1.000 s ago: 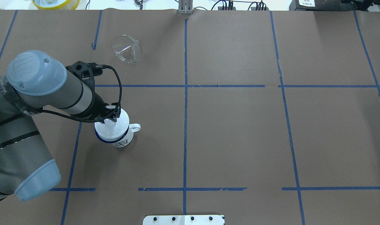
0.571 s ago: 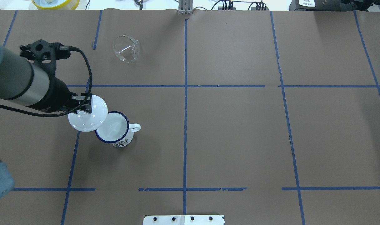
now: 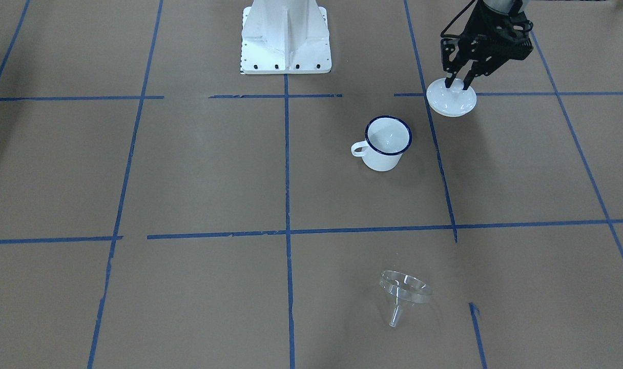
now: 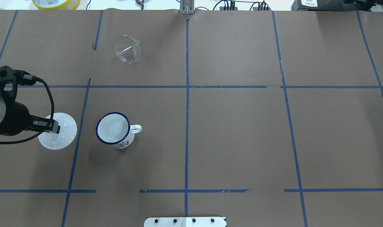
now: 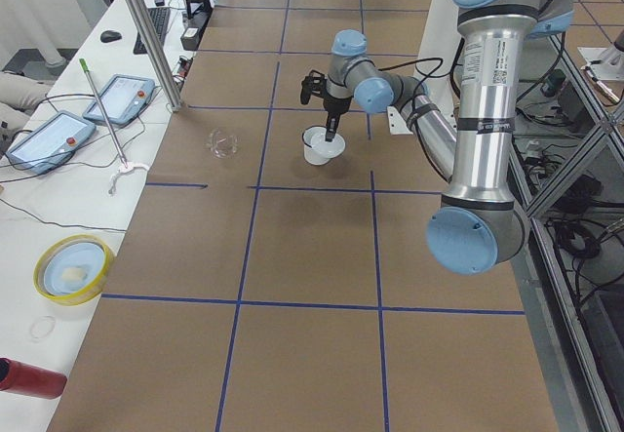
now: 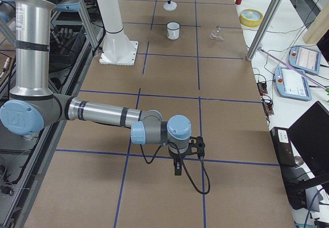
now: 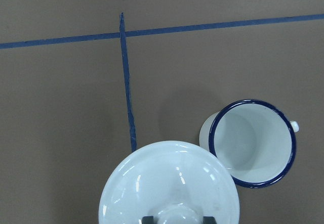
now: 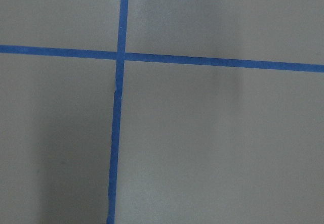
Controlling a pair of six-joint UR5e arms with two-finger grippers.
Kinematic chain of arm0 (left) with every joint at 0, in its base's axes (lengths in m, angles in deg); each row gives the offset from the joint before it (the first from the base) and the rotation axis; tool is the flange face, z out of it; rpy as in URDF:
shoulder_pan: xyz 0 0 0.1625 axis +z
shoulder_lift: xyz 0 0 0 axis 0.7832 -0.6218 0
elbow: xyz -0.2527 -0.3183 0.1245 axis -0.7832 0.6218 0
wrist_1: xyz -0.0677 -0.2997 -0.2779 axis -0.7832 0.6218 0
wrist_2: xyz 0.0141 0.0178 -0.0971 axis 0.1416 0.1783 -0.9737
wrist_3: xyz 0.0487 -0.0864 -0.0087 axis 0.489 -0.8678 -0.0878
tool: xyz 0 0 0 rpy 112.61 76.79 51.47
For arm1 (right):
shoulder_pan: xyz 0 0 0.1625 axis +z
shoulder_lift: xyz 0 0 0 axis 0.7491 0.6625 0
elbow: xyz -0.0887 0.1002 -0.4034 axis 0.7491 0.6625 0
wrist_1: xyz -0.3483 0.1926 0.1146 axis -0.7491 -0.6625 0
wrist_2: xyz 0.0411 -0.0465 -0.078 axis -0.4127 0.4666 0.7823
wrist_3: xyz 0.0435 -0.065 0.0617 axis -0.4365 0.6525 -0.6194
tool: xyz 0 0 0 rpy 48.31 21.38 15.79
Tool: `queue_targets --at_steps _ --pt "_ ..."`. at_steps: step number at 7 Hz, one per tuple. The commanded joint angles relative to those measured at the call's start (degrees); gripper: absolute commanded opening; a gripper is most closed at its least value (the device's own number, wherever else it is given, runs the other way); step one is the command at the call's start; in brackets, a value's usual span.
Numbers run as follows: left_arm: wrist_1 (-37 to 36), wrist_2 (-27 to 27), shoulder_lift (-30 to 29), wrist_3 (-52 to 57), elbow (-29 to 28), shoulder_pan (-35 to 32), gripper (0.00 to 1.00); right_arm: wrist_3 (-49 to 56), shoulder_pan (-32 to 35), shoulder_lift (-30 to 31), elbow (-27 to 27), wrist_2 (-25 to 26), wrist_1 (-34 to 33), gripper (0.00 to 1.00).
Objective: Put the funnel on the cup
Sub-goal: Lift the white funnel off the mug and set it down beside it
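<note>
Silver arm tubes (image 5: 485,91), blue joint caps (image 5: 468,240), black cable (image 4: 53,102)

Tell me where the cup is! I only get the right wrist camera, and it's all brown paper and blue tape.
Observer: The cup stands upright on the robot's left half of the table, open on top.
Operator: Where's the funnel then?
Observer: The funnel lies on its side, farther from the robot than the cup and apart from it.
Operator: Is a hand grabbing it?
Observer: No. The left hand is shut on the knob of a white lid, beside the cup.
</note>
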Motion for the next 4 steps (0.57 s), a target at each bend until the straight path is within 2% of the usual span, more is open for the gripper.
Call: queue_targets --at_steps 1,2,4 --pt "16.5 0.7 2.3 -5.6 -10.6 4.6 0.0 0.0 0.0 0.0 0.0 0.0 0.0 1.0" --pt "19.7 3.1 2.6 -7.7 -13.6 7.3 0.0 0.0 0.0 0.0 0.0 0.0 0.0 1.0" --pt "23.6 3.7 2.7 -8.5 -17.2 9.4 0.0 0.0 0.0 0.0 0.0 0.0 0.0 1.0"
